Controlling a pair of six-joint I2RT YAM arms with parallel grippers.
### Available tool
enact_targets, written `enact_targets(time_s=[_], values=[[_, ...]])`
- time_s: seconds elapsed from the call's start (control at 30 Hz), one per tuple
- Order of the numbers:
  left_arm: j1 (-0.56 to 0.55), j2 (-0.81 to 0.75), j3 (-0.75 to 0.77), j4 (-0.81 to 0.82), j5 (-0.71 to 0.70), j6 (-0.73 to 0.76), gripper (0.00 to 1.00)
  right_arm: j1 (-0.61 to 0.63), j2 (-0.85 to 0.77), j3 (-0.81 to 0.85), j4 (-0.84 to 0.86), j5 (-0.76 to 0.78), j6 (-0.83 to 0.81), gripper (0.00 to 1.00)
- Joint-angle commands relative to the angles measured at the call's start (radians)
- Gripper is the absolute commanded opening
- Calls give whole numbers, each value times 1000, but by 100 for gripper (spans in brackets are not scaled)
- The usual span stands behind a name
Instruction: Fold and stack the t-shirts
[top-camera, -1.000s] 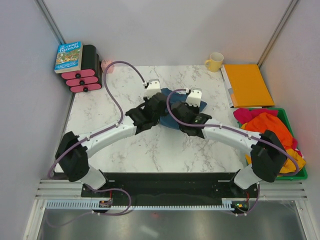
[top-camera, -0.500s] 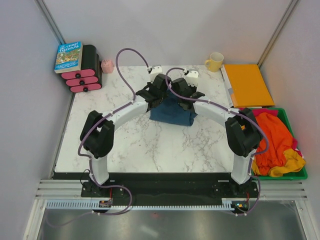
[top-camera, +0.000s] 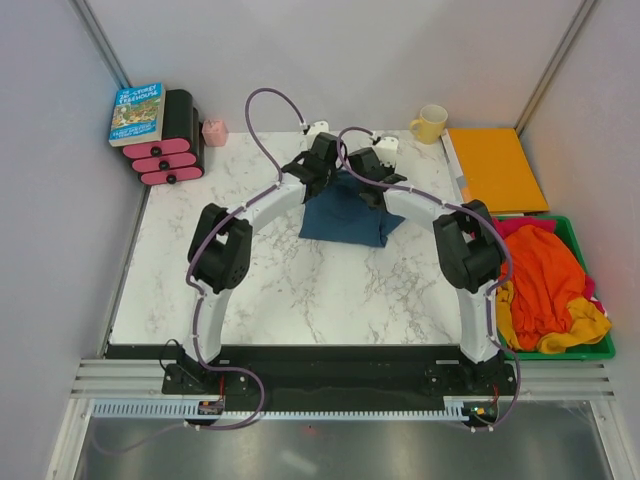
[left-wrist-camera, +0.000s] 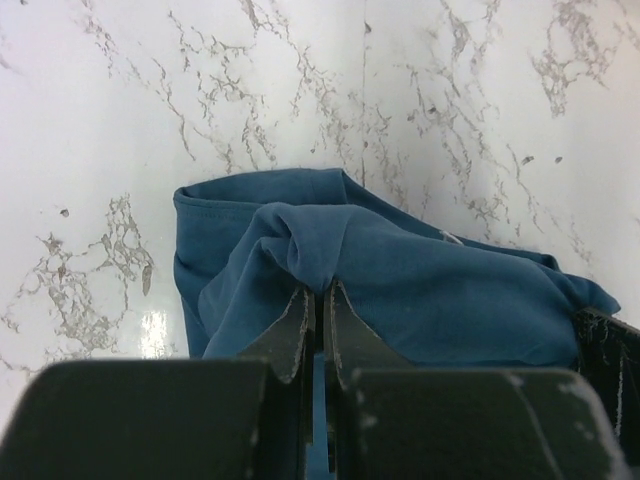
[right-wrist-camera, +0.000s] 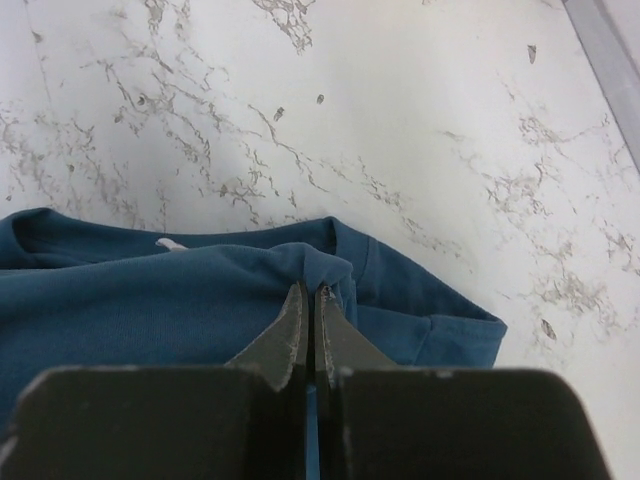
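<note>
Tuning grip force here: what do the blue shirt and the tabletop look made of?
Blue shirt: soft matte knit, likely cotton jersey; it bunches in folds.
Tabletop: glossy white marble look, grey veins, a glare spot; real stone or laminate, cannot tell.

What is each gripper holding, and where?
The left gripper and right gripper each pinch a bunched fold of the blue t-shirt near its far edge.

Both arms now reach farther across the table (top-camera: 250, 290) than a second ago, their elbows straighter. The left gripper (left-wrist-camera: 320, 292) and right gripper (right-wrist-camera: 309, 290), each pinching a fold of the blue shirt (top-camera: 345, 215), sit closer together. The shirt, bunched before, shows as a rough rectangle.
</note>
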Motion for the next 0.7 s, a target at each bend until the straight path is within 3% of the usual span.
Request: enact_targets(time_s=[0.0,0.03,0.07,0.1,0.17,0.2,0.23,0.33,0.43,0.67], values=[[11,17,62,-1,12,39,2,-5,31,61,24,-7,-29,0],[10,11,60,-4,6,38,7,-5,25,54,30,-9,-33,5],[10,-10,54,-4,0,35,16,-5,-1,46,38,-10,-36,20],[10,-32,47,-1,-6,33,37,-7,-22,11,67,-16,-37,27],[10,-69,10,8,-29,24,57,-5,-100,-38,104,-19,-43,43],[8,-115,-7,16,-35,19,71,-2,-125,-75,117,-21,-43,47],[8,-133,-45,30,-41,10,74,-2,-145,-87,118,-26,-43,50],[-6,-201,-122,62,-37,1,76,15,-208,-149,119,-47,-43,52],[-24,-210,-185,74,-28,-11,72,44,-228,-215,130,-61,-17,46],[-53,-152,-277,116,15,-44,68,111,-130,-278,173,-91,24,39]])
